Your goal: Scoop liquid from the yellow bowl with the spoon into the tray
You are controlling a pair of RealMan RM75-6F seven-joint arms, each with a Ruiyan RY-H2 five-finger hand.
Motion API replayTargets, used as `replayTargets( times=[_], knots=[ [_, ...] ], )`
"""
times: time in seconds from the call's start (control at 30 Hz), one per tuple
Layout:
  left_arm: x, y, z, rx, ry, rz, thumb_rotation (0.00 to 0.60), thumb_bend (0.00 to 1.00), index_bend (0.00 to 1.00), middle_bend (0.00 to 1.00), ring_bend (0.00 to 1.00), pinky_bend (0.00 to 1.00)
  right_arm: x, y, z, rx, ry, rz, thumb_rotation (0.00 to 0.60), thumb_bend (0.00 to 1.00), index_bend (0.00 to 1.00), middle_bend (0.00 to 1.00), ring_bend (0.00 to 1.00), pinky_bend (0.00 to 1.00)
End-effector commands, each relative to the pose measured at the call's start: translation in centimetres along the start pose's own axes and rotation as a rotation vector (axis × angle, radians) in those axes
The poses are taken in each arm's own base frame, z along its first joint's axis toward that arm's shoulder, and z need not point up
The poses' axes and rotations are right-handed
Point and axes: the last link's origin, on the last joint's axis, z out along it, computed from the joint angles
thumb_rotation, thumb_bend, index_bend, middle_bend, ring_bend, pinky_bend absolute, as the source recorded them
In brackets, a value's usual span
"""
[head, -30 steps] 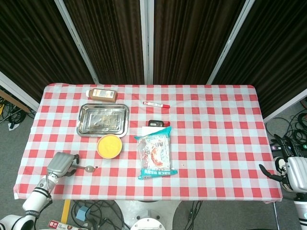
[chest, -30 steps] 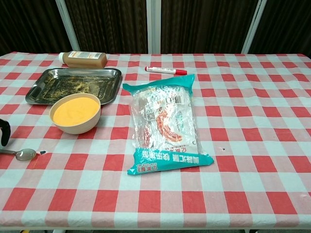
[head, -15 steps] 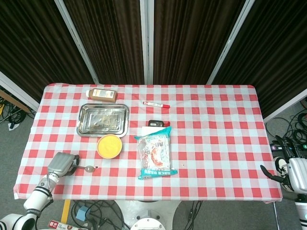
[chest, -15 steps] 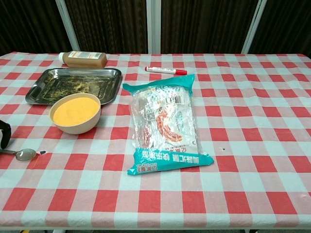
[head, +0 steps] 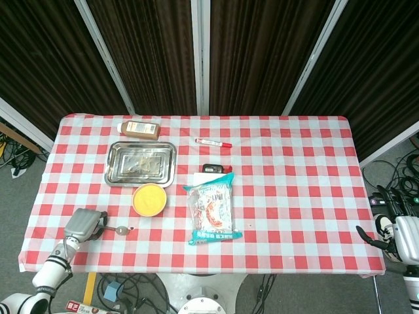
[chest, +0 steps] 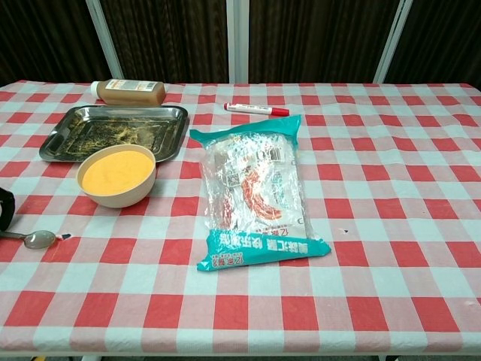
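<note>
The yellow bowl (head: 149,199) (chest: 117,175) holds orange-yellow liquid and stands just in front of the steel tray (head: 112,175) (chest: 170,135), whose floor looks smeared. The spoon (head: 122,229) (chest: 39,239) lies flat on the cloth, left of the bowl near the front edge, with its handle pointing at my left hand (head: 84,226). That hand rests at the table's front left corner with its fingers by the handle's end, holding nothing that I can see. Only a dark edge of the left hand (chest: 4,208) shows in the chest view. My right hand (head: 400,239) hangs off the table's right side, empty.
A snack bag (head: 211,208) (chest: 255,188) lies right of the bowl. A brown bottle (head: 139,129) (chest: 129,92) lies on its side behind the tray. A red marker (head: 213,142) (chest: 256,109) and a small black object (head: 212,169) sit mid-table.
My left hand has slipped slightly left and toward the table's front edge while the spoon stayed put. The right hand has drifted a little further right, away from the table.
</note>
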Motion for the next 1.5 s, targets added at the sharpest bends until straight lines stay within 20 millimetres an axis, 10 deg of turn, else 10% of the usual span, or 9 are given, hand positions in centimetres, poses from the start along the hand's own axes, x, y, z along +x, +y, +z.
replayTargets(
  times=[0.03,0.7,1.2,1.5],
  knots=[
    [-0.1,0.0,0.0,0.002,-0.002,-0.001,0.6,0.38,0.56,0.93,0.9,0.98,0.0,0.0,0.0,-0.002,0.0,-0.001,0.439,0.18,0.04,0.21,0.04,0.16],
    [0.3,-0.2,0.2,0.005,0.013,0.007,0.6,0.37,0.62,0.94,0.91,0.98,0.3,0.1,-0.4,-0.011,0.009,0.001,0.437,0.17,0.04,0.21,0.04,0.16],
    [11.2,0.6,0.9,-0.056,0.117,-0.031,0.6,0.42,0.62,0.94,0.91,0.98,0.4,0.3,-0.5,0.001,0.021,0.006,0.44,0.17,0.04,0.21,0.04,0.16],
    [12.4,3.9,5.7,-0.071,0.04,-0.009,0.6,0.41,0.62,0.95,0.91,0.98,0.5,0.6,-0.4,0.001,0.022,0.008,0.437,0.18,0.04,0.21,0.04,0.16]
  ],
)
